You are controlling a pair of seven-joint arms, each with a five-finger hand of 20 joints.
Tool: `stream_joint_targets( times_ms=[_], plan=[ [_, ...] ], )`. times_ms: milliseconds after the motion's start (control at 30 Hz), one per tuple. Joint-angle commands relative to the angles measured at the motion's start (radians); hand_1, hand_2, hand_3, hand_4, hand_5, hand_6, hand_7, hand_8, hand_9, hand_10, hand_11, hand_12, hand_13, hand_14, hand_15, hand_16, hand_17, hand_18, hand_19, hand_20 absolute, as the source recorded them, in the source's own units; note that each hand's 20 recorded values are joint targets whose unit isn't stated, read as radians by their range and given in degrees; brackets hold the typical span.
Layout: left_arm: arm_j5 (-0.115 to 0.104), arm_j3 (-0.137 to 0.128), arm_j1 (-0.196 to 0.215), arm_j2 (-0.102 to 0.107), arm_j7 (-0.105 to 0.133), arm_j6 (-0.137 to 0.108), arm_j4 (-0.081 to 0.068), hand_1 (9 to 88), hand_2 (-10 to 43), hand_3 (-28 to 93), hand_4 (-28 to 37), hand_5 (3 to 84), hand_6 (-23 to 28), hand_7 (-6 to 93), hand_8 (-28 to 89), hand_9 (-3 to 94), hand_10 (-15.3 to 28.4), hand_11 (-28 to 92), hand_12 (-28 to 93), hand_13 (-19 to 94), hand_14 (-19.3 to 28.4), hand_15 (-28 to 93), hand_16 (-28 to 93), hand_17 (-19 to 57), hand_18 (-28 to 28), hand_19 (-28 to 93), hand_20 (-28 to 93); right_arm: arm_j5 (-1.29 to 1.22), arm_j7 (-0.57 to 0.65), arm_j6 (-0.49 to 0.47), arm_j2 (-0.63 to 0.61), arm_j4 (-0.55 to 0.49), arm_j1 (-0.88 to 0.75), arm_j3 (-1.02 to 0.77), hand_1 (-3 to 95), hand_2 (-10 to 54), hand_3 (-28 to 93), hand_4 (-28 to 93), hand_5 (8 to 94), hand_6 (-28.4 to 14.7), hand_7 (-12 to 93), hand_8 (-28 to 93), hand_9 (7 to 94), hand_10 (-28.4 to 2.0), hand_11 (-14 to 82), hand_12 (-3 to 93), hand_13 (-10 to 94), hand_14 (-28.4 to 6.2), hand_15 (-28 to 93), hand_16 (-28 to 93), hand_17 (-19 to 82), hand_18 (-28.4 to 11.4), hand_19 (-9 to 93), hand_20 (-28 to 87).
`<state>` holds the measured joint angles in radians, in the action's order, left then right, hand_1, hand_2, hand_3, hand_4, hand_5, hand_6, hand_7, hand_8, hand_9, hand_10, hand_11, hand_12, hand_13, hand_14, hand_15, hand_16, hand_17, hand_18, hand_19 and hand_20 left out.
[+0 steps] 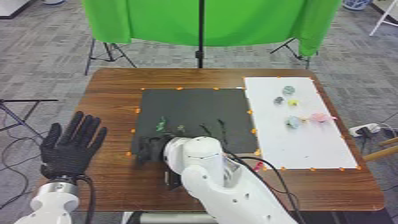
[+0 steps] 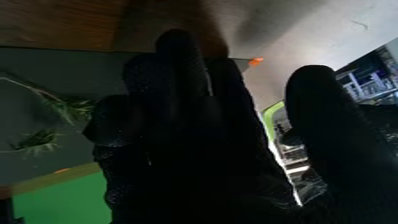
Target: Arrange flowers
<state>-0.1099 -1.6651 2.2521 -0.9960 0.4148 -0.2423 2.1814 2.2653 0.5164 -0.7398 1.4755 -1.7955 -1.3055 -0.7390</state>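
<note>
In the head view my right hand (image 1: 152,149) is low at the front left part of the black mat (image 1: 191,107); its arm hides some of the mat. In the right wrist view this hand (image 2: 191,145) is open, its fingers relaxed and the thumb apart. Green sprigs (image 1: 162,124) lie on the mat beyond it, and two leafy sprigs (image 2: 73,108) show beside the fingers. My left hand (image 1: 69,150) is open, palm flat, at the table's left edge. On the white sheet (image 1: 302,150) are a pink flower (image 1: 321,117), a pale blue one (image 1: 294,121), a yellow one (image 1: 293,102) and a grey-green one (image 1: 289,90).
Orange tape marks edge the mat and sheet. A small red item (image 1: 258,166) lies beside the sheet's near left corner, close to my right arm and its cables. Beyond the brown table (image 1: 111,95) stand a pole and a green cloth (image 1: 213,22).
</note>
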Motion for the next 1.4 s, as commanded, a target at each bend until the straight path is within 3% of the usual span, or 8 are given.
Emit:
stream_joint_targets(
  times_ms=[33,333,533,700,933,1033,1133,1400],
  plan=[
    [-0.009,-0.003,0.020,-0.017,-0.003,-0.003,-0.002,24.8,17.5,75,-28.3,45.9,7.9,11.9,-9,40.1,13.8,20,11,33,12.5,29,-4,-4.4,13.1,36,15,-0.018,0.036,-0.015,-0.037,-0.018,-0.027,-0.015,24.8,13.1,76,-20,53.5,-9.1,5,-9,61.6,-23.1,42.3,26.7,58,-19.3,77,33,35,-25.3,93,42],
    [-0.001,0.003,0.018,-0.020,-0.007,0.001,-0.006,24.8,17.5,75,-28.3,45.9,8.0,11.9,-9,40.1,13.9,20,11,33,12.5,29,-4,-4.4,13.1,36,16,-0.034,0.023,-0.050,-0.039,-0.045,-0.034,-0.043,24.6,13.1,75,-20,53.0,-8.8,5,-9,61.0,-23.4,40.1,26.1,57,-20.0,76,33,34,-25.5,93,42],
    [-0.002,0.005,0.022,-0.032,-0.015,0.003,-0.004,24.8,17.5,75,-28.3,45.7,7.9,11.7,-9,39.9,13.8,20,11,33,12.4,28,-4,-4.5,13.1,36,16,-0.087,-0.024,0.043,-0.063,-0.116,-0.075,-0.077,24.7,12.7,76,-21,49.1,-6.3,5,-8,60.4,-22.9,37.1,24.6,57,-19.8,76,33,33,-25.7,92,41],
    [0.003,-0.003,0.029,-0.038,-0.018,0.005,-0.002,24.8,17.5,75,-28.3,45.6,7.9,11.7,-9,39.8,13.9,20,11,33,12.4,28,-4,-4.5,13.1,36,15,-0.168,-0.004,0.086,-0.075,-0.187,-0.099,-0.138,24.9,12.1,76,-21,46.6,-5.1,5,-9,60.7,-22.7,37.0,24.5,57,-19.6,76,33,33,-25.7,92,41],
    [0.009,-0.013,0.038,-0.049,-0.020,0.011,0.004,24.8,17.5,75,-28.3,45.6,7.9,11.7,-9,39.9,13.8,20,11,33,12.4,28,-4,-4.5,13.1,36,15,-0.188,0.034,0.229,-0.166,-0.288,-0.159,-0.299,24.4,11.7,75,-21,47.5,-4.7,5,-9,60.5,-22.6,34.6,23.6,56,-19.8,75,32,32,-25.5,91,41],
    [0.014,-0.018,0.037,-0.053,-0.022,0.011,0.008,24.7,17.5,75,-28.3,45.6,7.9,11.7,-9,39.9,13.9,20,11,33,12.4,28,-4,-4.6,13.1,36,15,-0.246,0.109,0.207,-0.218,-0.318,-0.191,-0.430,24.7,10.7,76,-21,48.3,-6.0,5,-9,58.7,-23.0,26.4,20.5,54,-19.8,70,28,31,-25.1,90,41],
    [0.019,-0.019,0.033,-0.054,-0.024,0.016,0.008,24.8,17.5,75,-28.3,45.7,7.9,11.7,-9,39.9,13.8,20,11,33,12.5,28,-4,-4.6,13.1,36,15,-0.223,0.124,0.266,-0.296,-0.341,-0.256,-0.552,25.8,8.2,76,-21,47.7,-7.5,4,-8,52.5,-23.4,15.8,17.2,50,-20.4,59,21,29,-24.9,89,41],
    [0.022,-0.046,0.061,-0.063,-0.011,0.016,0.019,24.8,17.4,75,-28.3,45.7,7.9,11.7,-9,39.9,13.8,20,11,33,12.4,28,-4,-4.6,13.2,36,15,-0.140,0.196,0.382,-0.395,-0.316,-0.419,-0.811,27.6,3.2,78,-22,44.7,-8.3,5,-8,43.1,-22.6,10.9,16.1,39,-19.6,43,16,23,-23.6,83,41]
  ],
)
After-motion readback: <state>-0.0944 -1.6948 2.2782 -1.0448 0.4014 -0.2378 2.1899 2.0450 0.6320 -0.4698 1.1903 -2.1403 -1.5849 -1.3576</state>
